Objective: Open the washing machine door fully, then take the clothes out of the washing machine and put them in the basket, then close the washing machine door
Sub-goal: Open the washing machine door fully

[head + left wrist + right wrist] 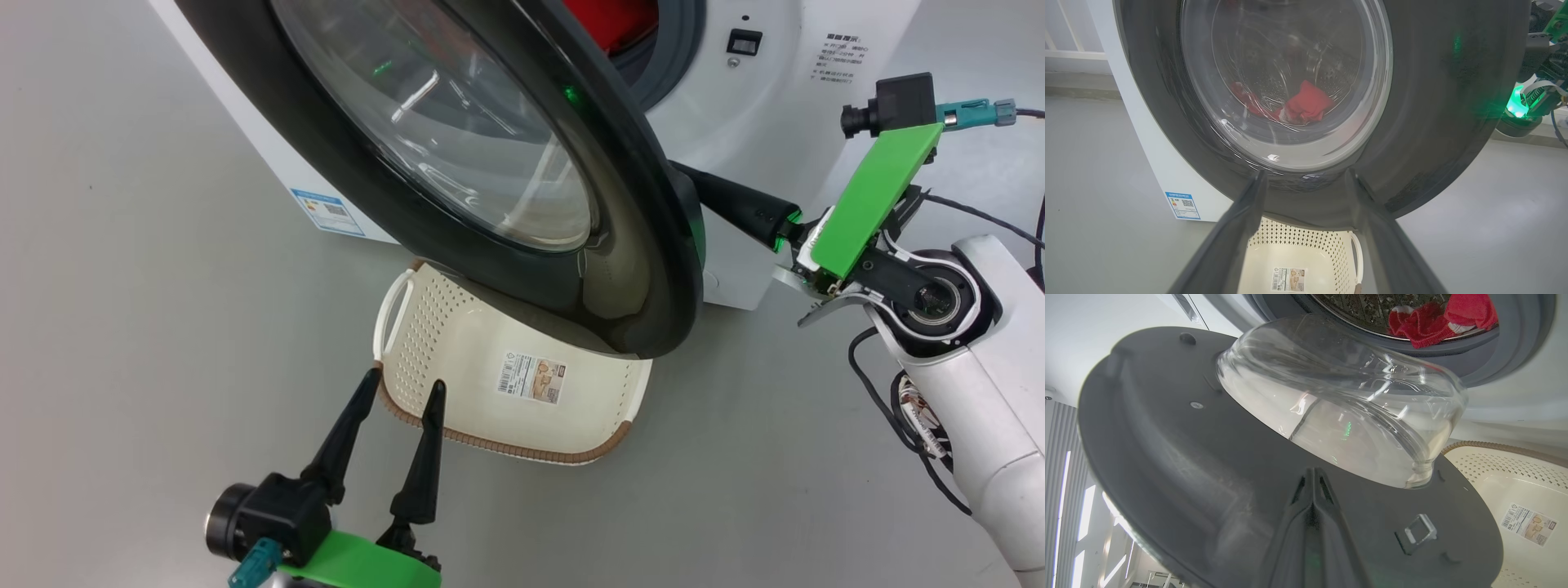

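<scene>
Washing machine door (457, 139): part open, swung out from the machine front. Its glossy black rim overhangs the far end of the basket.
Washing machine (759, 106): white front-loader standing on the grey floor (122, 327). The drum opening shows past the door's free edge.
Clothes (1433, 322): red fabric with a white strip, lying in the perforated steel drum behind the grey gasket.
Basket (424, 343): on the floor just before the machine, partly under the door's lower edge. A paper label (532, 378) is on its inner bottom.
Left hand (407, 378): fingers spread wide, nothing between them. It hangs over the basket's near rim and points toward the door.
Right hand (1313, 471): fingers pressed together, gripping nothing. It reaches behind the door's free edge, tips at the dark inner face just below the glass bowl.
Blue sticker (328, 212): low on the machine's front panel.
</scene>
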Tool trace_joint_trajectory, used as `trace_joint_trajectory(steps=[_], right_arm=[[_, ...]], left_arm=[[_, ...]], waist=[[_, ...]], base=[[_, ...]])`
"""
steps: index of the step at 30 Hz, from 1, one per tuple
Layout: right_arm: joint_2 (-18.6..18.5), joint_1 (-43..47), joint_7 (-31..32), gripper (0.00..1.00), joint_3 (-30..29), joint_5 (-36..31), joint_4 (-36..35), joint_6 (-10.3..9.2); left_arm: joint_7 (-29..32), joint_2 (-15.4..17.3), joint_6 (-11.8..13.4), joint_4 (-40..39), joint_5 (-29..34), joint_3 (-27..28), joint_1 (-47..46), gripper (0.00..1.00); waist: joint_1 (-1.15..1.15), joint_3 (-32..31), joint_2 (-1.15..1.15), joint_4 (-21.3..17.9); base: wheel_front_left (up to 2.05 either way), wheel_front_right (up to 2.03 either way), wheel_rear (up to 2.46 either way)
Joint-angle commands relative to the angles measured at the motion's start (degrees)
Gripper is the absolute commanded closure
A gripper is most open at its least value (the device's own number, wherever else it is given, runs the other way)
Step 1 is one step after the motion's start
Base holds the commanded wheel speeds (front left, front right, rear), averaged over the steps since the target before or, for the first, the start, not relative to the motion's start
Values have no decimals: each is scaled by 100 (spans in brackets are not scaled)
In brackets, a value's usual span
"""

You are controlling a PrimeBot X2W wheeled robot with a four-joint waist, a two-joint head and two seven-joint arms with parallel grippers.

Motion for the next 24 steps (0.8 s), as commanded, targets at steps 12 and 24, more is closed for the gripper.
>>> trace_joint_trajectory(steps=[12, 24], right_arm=[[-25, 375, -723, 100, -274, -523, 13, 45], [-351, 1564, -1564, 0, 103, -980, -313, 45]], left_arm=[[-70, 50, -33, -4, 81, 298, 61, 0], [-70, 50, -160, 92, 228, 543, 190, 0]], waist=[[0, -246, 0, -107], [0, -439, 0, -394]], base=[[0, 0, 0], [0, 0, 0]])
